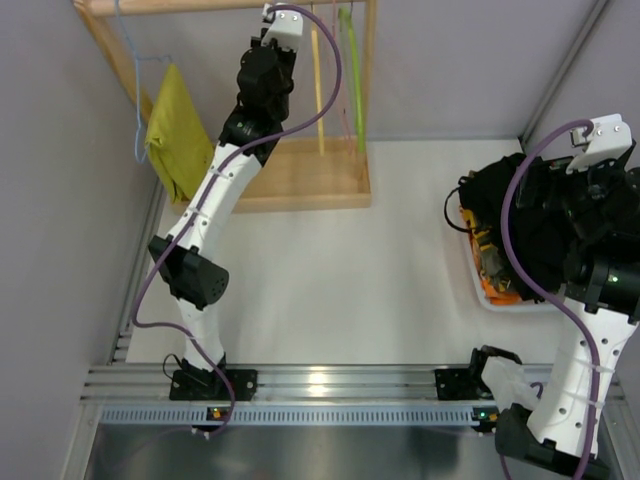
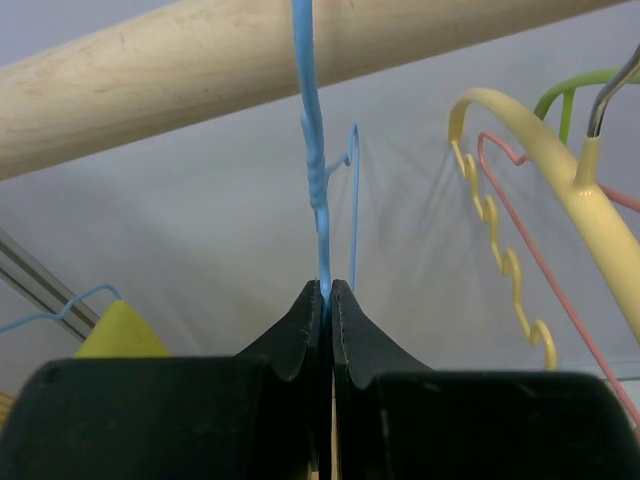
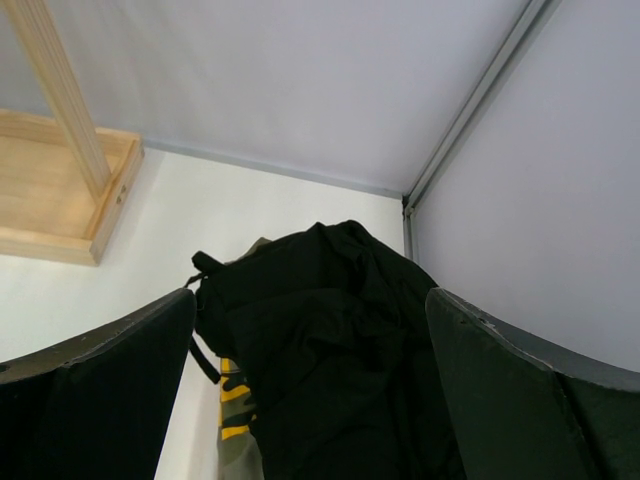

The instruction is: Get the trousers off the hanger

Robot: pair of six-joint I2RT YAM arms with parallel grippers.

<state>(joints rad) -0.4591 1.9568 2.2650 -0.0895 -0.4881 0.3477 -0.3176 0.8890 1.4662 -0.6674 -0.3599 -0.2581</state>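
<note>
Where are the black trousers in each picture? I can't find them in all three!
Top external: the trousers lie heaped at the right side of the table, over a white tray.
Left wrist: not in it.
Right wrist: the trousers sit low in the middle, between the fingers of the open right gripper.
Shared landmark: the wooden rack, whose base shows top left in the top view and at the left edge of the right wrist view.
</note>
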